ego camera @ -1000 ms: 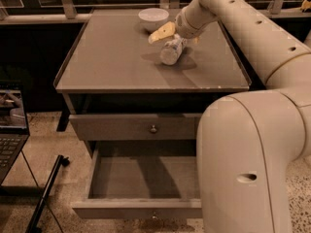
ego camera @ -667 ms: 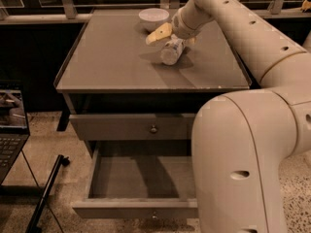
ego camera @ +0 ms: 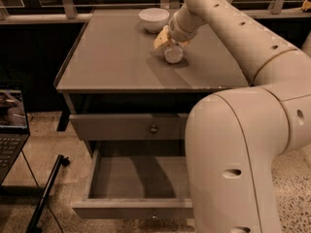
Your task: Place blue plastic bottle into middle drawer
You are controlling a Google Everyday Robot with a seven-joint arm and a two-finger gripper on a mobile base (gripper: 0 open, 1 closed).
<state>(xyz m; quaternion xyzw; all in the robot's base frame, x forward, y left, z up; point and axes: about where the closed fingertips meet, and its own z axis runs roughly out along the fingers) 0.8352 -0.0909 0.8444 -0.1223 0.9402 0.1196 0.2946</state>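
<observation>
The drawer (ego camera: 136, 183) stands open at 6 o'clock. On the table (ego camera: 107, 57), just in front of the bowl (ego camera: 154, 18), the gripper (ego camera: 164, 39) sits at 11 o'clock of the bottle (ego camera: 173, 54), which lies on its side. I cannot tell whether it pinches the bottle. The step looks like grasping. Next it needs a firm hold, a lift, then a carry toward 6 o'clock. Compared with a second ago, the gripper is slightly lower and the bottle has barely shifted.
</observation>
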